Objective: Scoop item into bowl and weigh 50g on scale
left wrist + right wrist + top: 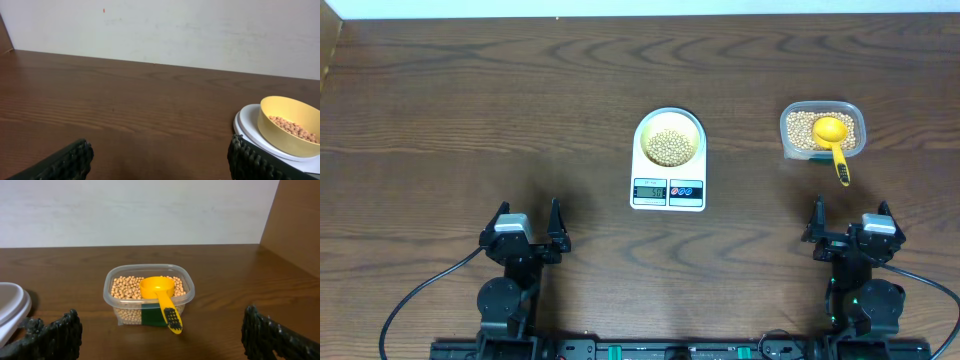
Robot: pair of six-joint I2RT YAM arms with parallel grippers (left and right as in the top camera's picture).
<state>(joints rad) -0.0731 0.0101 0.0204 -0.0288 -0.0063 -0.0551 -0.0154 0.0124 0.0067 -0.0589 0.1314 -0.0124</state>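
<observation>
Sitting at the middle of a dark wooden desk, the white scale carries the pale-yellow bowl on its 12 o'clock half; a shallow layer of tan beans lies inside the bowl. Toward 3 o'clock, well apart from the scale, a clear container holds more beans and a yellow scoop; the scoop's handle hangs over the rim toward 6 o'clock. At 7 o'clock the left claw and at 5 o'clock the right claw both gape wide, gripping nothing and touching nothing.
</observation>
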